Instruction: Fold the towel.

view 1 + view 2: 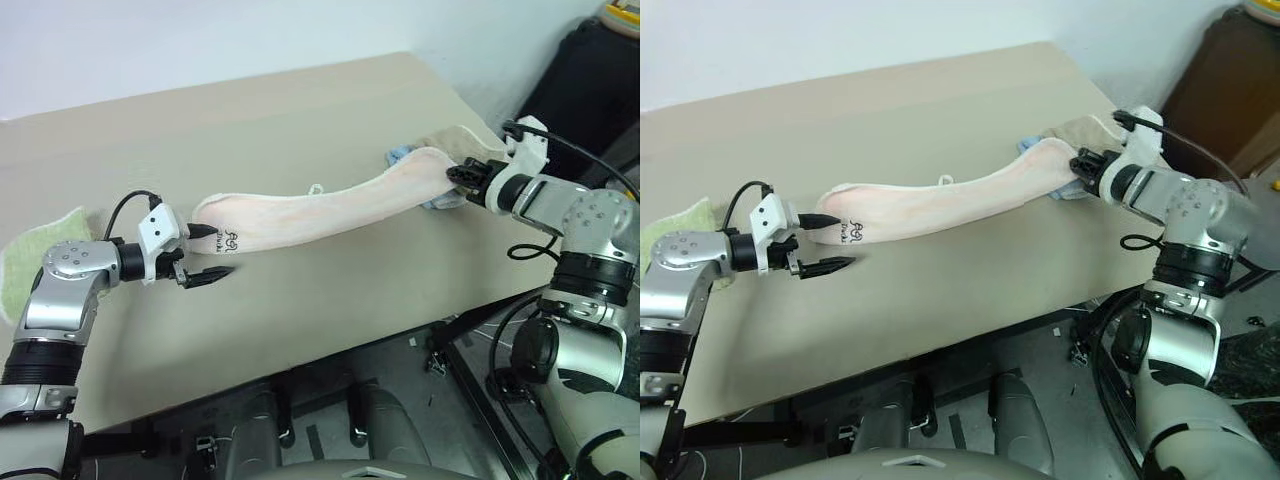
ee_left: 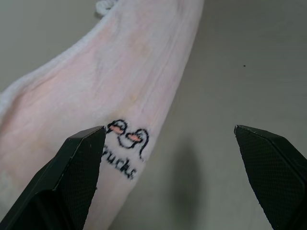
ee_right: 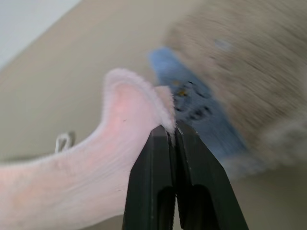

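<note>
The long pale pink towel (image 1: 340, 205) stretches across the tan table (image 1: 250, 110), with its white loop tag (image 1: 316, 188) on the far edge and a dark printed mark (image 2: 127, 143) near its left end. My right gripper (image 3: 170, 129) is shut on the towel's right end, holding that corner a little above the table. At the left end, my left gripper (image 1: 220, 251) is open. One of its fingers lies over the towel's edge by the mark, the other over bare table beside it.
A light green towel (image 1: 30, 265) lies at the table's left edge. A tan towel (image 1: 455, 140) and a blue cloth (image 3: 192, 105) sit at the far right corner, just behind the lifted end. A black case (image 1: 590, 80) stands beyond the table's right side.
</note>
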